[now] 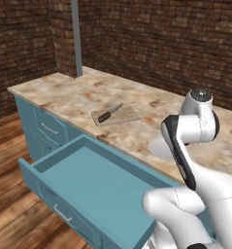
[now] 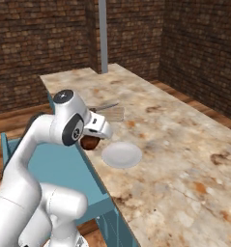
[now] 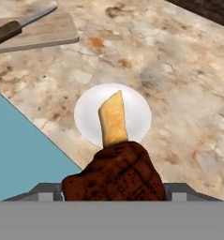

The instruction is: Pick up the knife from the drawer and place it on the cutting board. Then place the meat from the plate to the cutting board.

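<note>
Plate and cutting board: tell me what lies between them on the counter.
Nothing but bare marbled counter lies between the plate and the cutting board, as the hand view shows; the knife rests on the board.

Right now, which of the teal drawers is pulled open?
The wide shallow drawer just under the counter edge, its flat teal interior exposed and empty. The smaller panelled drawer fronts further along sit flush and closed.
</note>
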Tool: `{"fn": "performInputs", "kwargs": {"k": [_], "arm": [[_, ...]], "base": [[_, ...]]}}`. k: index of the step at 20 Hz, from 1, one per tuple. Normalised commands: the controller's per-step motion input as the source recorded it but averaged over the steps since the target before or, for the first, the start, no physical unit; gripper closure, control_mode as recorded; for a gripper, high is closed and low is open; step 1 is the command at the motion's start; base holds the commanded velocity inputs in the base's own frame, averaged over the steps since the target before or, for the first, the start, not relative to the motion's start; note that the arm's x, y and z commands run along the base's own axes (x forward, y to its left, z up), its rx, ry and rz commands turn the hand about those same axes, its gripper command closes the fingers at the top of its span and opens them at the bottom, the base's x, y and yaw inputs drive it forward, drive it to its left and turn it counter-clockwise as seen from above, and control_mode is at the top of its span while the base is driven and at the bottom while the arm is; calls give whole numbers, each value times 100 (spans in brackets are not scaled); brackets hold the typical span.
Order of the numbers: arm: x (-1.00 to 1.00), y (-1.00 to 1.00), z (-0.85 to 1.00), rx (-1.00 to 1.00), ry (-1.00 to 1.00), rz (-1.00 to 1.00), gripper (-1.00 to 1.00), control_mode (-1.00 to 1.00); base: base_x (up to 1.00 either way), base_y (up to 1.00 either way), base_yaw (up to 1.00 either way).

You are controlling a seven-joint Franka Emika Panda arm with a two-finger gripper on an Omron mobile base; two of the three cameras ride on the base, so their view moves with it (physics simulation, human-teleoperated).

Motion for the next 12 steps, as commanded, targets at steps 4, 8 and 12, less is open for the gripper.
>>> {"fn": "performInputs", "kwargs": {"k": [4,8,12], "arm": [[-25,1,21,0,-1,-3,100,100],[0,0,0,0,0,0,100,100],[0,0,0,0,0,0,100,100]], "base": [[-75,0,-8],[-100,12,-10],[-100,48,-8]]}}
